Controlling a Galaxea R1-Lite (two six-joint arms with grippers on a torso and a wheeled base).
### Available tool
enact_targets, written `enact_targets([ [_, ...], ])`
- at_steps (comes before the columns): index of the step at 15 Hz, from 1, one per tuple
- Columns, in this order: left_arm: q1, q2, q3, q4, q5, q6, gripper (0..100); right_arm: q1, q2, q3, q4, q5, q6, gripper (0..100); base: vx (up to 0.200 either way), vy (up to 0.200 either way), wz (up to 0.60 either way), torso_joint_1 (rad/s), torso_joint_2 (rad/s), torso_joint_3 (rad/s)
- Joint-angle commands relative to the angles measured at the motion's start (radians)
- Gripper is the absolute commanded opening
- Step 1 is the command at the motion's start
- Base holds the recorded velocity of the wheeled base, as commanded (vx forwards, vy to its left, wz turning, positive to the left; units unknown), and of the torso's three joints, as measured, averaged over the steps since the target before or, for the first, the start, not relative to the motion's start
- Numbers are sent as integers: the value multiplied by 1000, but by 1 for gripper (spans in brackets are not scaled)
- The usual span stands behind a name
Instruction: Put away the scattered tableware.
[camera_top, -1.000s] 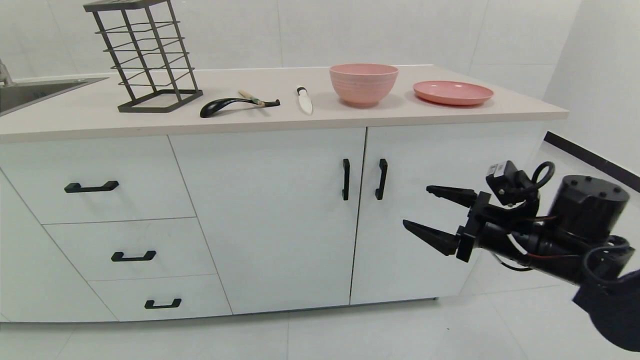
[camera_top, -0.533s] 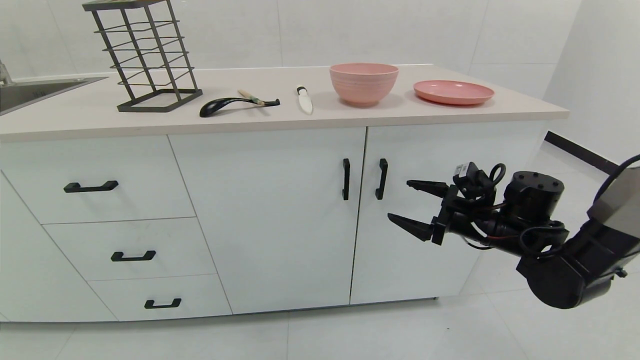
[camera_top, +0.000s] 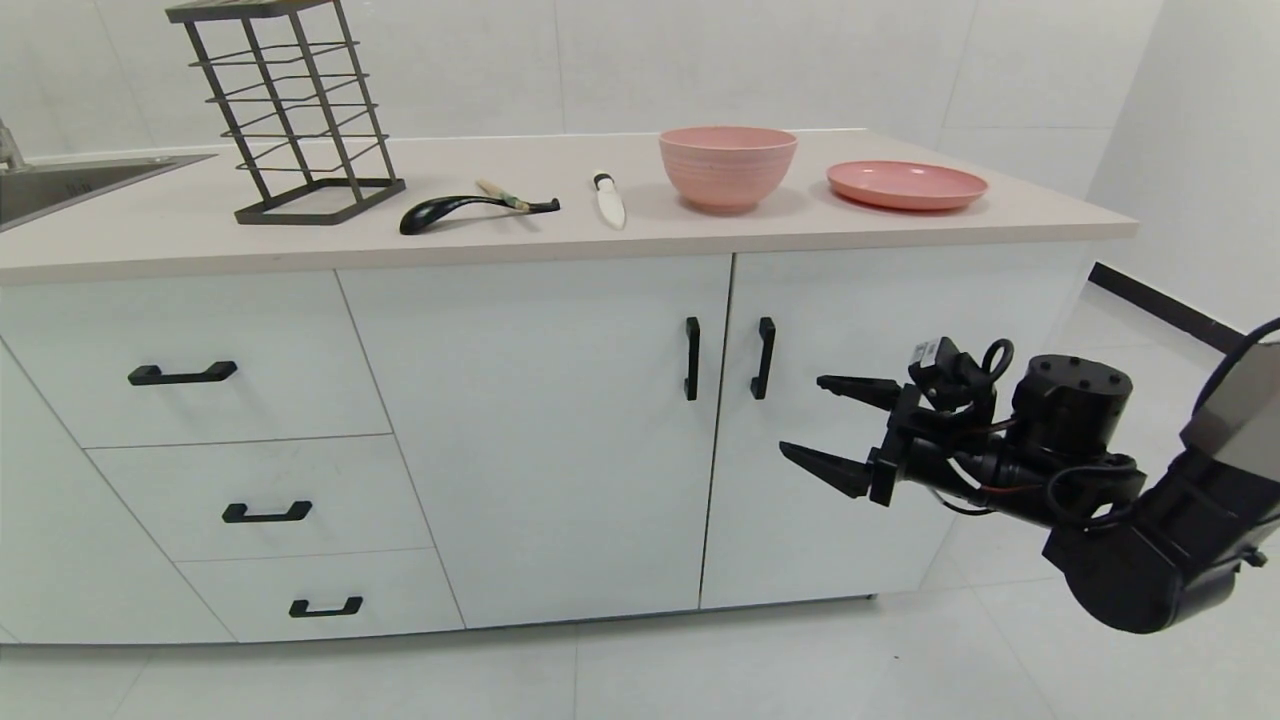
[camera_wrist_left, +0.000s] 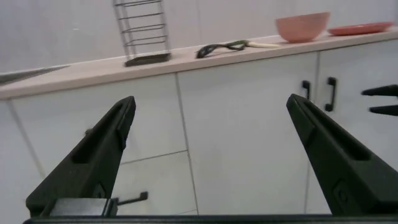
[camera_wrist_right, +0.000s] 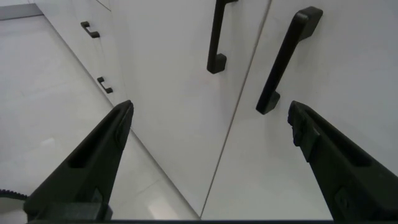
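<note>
On the countertop (camera_top: 560, 235) lie a black spoon (camera_top: 450, 212), a wooden-handled utensil (camera_top: 502, 195) and a white knife (camera_top: 608, 200). To their right stand a pink bowl (camera_top: 728, 165) and a pink plate (camera_top: 906, 185). My right gripper (camera_top: 801, 416) is open and empty, held below counter height just in front of the right cabinet door, close to the two black door handles (camera_wrist_right: 286, 59). My left gripper (camera_wrist_left: 210, 102) is open and empty too, low and farther back from the cabinets, facing the bowl (camera_wrist_left: 302, 26) and the spoon (camera_wrist_left: 217, 48).
A tall black wire rack (camera_top: 290, 110) stands on the counter's left part, beside a sink (camera_top: 70, 185). Below are three drawers (camera_top: 200, 380) on the left and two doors with vertical handles (camera_top: 690, 358). Tiled floor (camera_top: 640, 670) lies open in front.
My right arm has moved left and somewhat down, bringing the open gripper closer to the cabinet door handles; in the last half second it dipped slightly. The tableware has not moved.
</note>
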Motion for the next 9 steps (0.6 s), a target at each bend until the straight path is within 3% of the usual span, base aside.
enact_targets([
  [1, -11, 384, -197, 37, -185, 26, 100, -2, -66, 63, -2, 1, 0, 100, 0, 0, 0, 0, 0, 0],
  [2, -14, 453, -193, 35, -215, 49, 100, -9, -86, 89, -2, 1, 0, 100, 0, 0, 0, 0, 0, 0],
  [3, -37, 527, -186, 35, -263, 94, 100, -10, -98, 101, -2, 1, -1, 100, 0, 0, 0, 0, 0, 0],
  [5, -155, 668, -183, 32, -364, 178, 100, -38, -99, 105, -5, 1, -6, 100, 0, 0, 0, 0, 0, 0],
  [7, -324, 844, -184, -70, -392, 188, 100, -68, -93, 129, -30, 9, -4, 100, 0, 0, 0, 0, 0, 0],
  [9, -385, 1001, -175, -221, -392, 197, 100, -78, -92, 125, -31, 10, -4, 100, 0, 0, 0, 0, 0, 0],
])
